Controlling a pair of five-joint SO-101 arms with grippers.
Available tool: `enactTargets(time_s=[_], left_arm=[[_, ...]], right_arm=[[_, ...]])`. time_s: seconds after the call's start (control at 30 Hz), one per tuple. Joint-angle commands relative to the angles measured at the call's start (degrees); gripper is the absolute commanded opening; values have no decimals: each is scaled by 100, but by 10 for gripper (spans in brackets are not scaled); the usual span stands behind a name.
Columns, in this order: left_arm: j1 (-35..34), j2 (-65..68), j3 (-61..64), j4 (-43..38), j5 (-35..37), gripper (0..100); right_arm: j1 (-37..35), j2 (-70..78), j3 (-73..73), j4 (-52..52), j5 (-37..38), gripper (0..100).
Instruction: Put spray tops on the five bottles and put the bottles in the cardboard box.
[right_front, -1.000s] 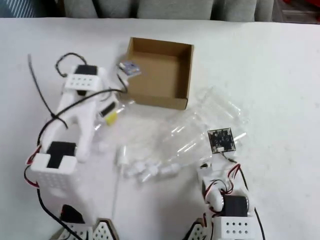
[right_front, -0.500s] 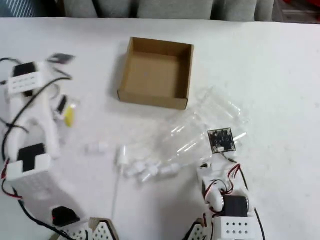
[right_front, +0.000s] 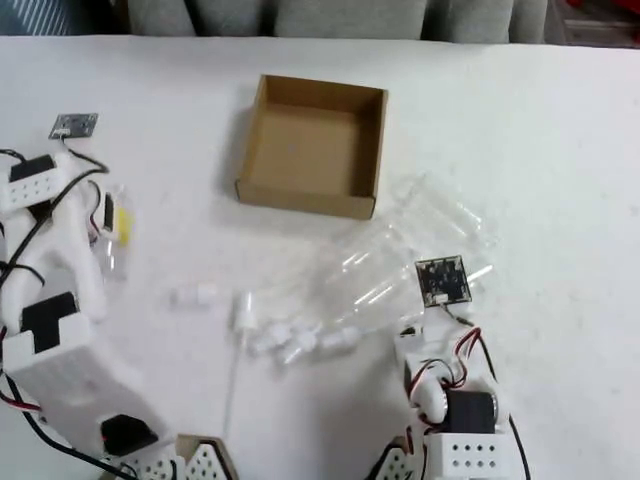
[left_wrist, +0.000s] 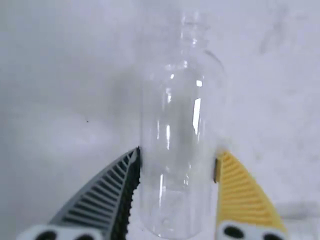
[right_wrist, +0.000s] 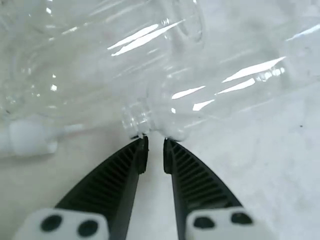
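Clear plastic bottle is sitting clamped in the left end effector at the tabletop's far left, neck pointing straight away. Loose spray tops are lying nearer the right end effector, its jaws hanging nearly together.

Setting: robotics bench in a lab or office room.

Evidence:
- Two white printed arms, left and right, stand at the near edge of a plain white table.
- Loose servo wires run along them, and a bare circuit board sits on each wrist.
- Test props are laid out: box, clear bottles, spray tops.
- Grey upholstered seat backs line the far edge.
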Motion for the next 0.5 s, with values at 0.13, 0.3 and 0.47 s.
enactTargets(time_s=[0.13,0.3,0.47], left_arm=[[48,-338,-229,123,70,345],[92,-796,-545,387,62,343],[92,-875,-809,343,35,343]], right_arm=[[31,-57,53,-110,53,31],[31,-57,53,-110,53,31],[31,-57,53,-110,53,31]])
